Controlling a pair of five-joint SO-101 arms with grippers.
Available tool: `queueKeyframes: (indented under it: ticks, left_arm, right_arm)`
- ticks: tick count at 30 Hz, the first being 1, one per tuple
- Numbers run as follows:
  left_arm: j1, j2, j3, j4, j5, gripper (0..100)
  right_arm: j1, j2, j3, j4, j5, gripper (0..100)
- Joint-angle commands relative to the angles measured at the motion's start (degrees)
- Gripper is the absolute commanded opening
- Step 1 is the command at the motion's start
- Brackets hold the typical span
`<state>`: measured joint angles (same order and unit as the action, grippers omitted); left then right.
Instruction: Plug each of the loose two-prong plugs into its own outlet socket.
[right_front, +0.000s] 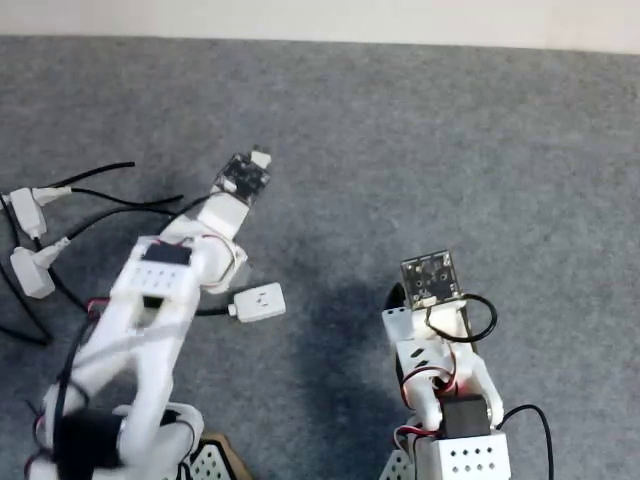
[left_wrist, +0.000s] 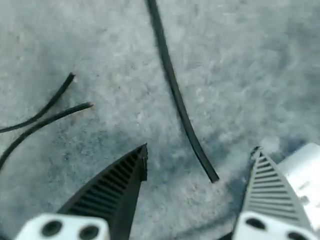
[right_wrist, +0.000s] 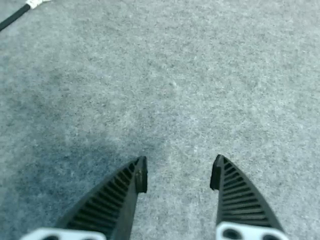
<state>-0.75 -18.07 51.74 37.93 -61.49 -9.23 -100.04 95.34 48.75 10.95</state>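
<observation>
Two plugs already in outlet sockets at the left edge of the counter (right_front: 500, 120) in the high view: upper plug (right_front: 24, 210) and lower plug (right_front: 31, 271), near each other, not touching. Both white and slanted, long axis running from the counter's edge toward its middle, black cords (right_front: 120, 165) leaving the inner ends. Loose plug just beyond the left jaws, prongs too small to make out. Outlet socket (right_front: 259, 301) apart from them, flat on the counter just beside the left arm (right_front: 150, 290), slotted face up, own cord trailing under that arm.

Left jaws spread apart, grasping nothing, poised above bare counter, with a cut cord end (left_wrist: 214, 178) between the tips and two more cord ends (left_wrist: 70, 80) off to one side. White block (left_wrist: 306, 170) at the edge of the left wrist view, perhaps the socket; cannot tell. Right jaws likewise released and empty over plain counter.

Nearer to the loose plug by far: the left arm. Right arm (right_front: 445, 390) well apart, on the far side of the socket. Judged need: a swing of the left jaws toward the loose plug, then a closing across a plug's short width, not along its length.
</observation>
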Motion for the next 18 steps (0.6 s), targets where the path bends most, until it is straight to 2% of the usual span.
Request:
queueKeyframes:
  ticks: [1,5,11,14,18]
  left_arm:
    - [-0.2,6.9,-3.6,-1.2,0.7,32]
    - [4.1,3.6,-1.5,2.8,0.7,32]
    - [13.7,-12.8,0.7,23.9,0.6,32]
    - [16.7,-21.7,3.9,30.6,0.6,32]
    - [17.0,-31.6,9.5,38.2,-1.2,32]
  right_arm:
    - [-0.7,-1.2,6.6,-0.7,0.4,20.7]
    - [-0.7,-1.2,6.6,-0.7,0.4,20.7]
    - [-0.7,-1.2,6.6,-0.7,0.4,20.7]
    - [-0.7,-1.2,6.6,-0.7,0.4,20.7]
    - [-0.7,-1.2,6.6,-0.7,0.4,20.7]
